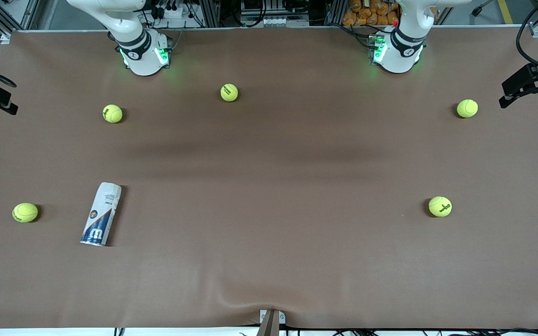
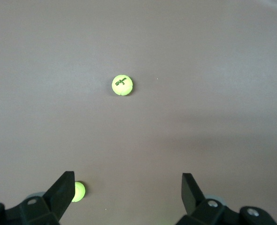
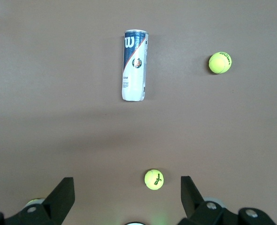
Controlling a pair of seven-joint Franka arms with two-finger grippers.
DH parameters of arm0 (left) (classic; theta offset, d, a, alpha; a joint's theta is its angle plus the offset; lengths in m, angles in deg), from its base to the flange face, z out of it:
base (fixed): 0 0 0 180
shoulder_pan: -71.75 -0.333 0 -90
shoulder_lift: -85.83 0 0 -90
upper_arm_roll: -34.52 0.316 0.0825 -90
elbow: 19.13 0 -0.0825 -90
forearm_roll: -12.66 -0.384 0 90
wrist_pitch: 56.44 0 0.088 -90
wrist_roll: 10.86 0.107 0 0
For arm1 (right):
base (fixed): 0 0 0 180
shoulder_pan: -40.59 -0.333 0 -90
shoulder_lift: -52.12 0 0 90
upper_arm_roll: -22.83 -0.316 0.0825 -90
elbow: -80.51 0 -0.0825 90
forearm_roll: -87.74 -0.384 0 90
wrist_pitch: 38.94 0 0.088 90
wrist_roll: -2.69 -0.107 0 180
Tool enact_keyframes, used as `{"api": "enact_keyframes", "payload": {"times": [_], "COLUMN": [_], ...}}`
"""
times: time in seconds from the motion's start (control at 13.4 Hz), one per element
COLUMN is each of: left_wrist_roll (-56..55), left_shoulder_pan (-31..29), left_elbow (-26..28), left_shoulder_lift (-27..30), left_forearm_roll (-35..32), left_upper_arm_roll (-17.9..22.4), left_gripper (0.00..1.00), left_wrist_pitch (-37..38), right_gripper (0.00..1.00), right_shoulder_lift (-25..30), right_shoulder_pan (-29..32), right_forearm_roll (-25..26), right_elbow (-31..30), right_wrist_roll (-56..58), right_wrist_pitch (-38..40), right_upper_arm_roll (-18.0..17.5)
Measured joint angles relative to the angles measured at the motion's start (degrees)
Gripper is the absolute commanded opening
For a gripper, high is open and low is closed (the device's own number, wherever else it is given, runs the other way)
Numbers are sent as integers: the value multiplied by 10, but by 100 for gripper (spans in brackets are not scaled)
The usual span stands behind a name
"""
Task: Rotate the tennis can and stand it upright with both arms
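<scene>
Brown cloth covers the table [image 1: 269, 154]; the tennis can [image 1: 101, 214] lies flat toward the right arm's end, well back from the front edge, among tennis balls [image 1: 229, 92]. My left gripper [image 2: 128, 187] hangs wide open, empty. My right gripper [image 3: 127, 192], equally spread and empty, faces the can: reaching comes next.

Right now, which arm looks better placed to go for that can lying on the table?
The right arm, probably. The tennis can lies flat toward its end of the table and shows in the right gripper's wrist view. The left gripper, also open, sees only tennis balls.
</scene>
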Motion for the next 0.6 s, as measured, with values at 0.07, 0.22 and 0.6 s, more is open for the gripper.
{"api": "enact_keyframes", "payload": {"times": [0.07, 0.22, 0.6], "left_wrist_roll": [0, 0, 1], "left_shoulder_pan": [0, 0, 0], "left_elbow": [0, 0, 3], "left_shoulder_lift": [0, 0, -1], "left_forearm_roll": [0, 0, 0], "left_upper_arm_roll": [0, 0, 1], "left_gripper": [100, 100, 100], "left_wrist_pitch": [0, 0, 0], "right_gripper": [100, 100, 100], "right_shoulder_lift": [0, -1, -9], "right_shoulder_pan": [0, 0, 0], "right_forearm_roll": [0, 0, 0], "right_elbow": [0, -2, -7], "right_wrist_roll": [0, 0, -1], "right_wrist_pitch": [0, 0, -3], "right_upper_arm_roll": [0, 0, 1]}}
